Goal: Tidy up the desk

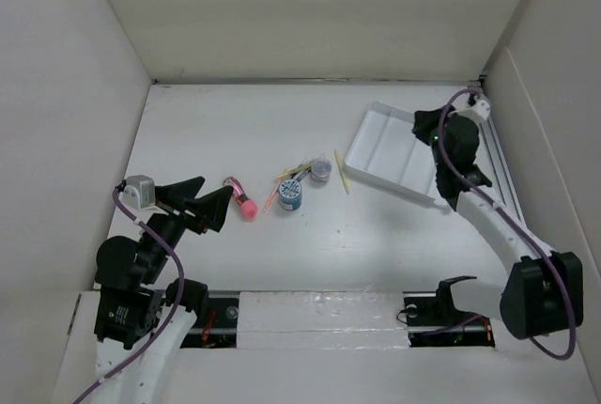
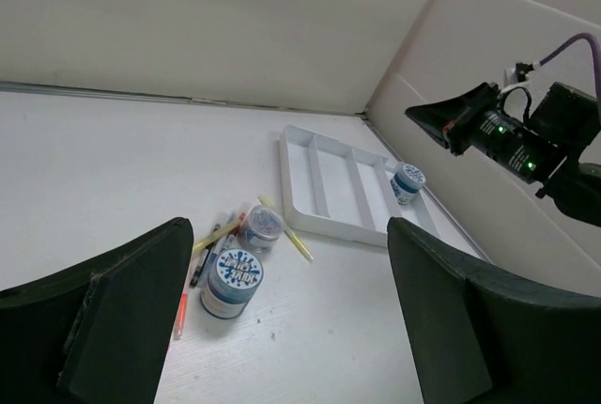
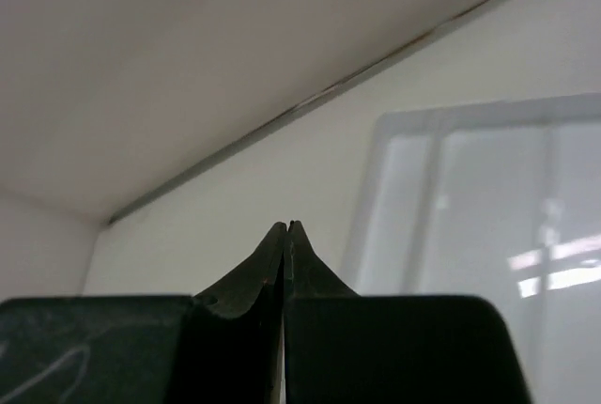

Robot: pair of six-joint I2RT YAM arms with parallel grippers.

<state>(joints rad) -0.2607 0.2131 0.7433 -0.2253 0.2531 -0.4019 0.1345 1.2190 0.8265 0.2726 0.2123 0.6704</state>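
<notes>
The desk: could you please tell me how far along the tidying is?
Early. Done: one small jar sits in the end compartment of the tray. In hand: nothing; the right gripper is shut and empty over the tray, and the left gripper is open, high up on the pink-tipped item's side. Left: that item, the blue-labelled jar, clear-lidded jar, pens and yellow stick lie loose on the desk.

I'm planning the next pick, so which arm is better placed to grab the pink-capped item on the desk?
Left, probably. The left gripper is held high on the pink-capped item's side of the desk, jaws wide open. The right gripper is shut and hangs by the white tray, far across the desk.
</notes>
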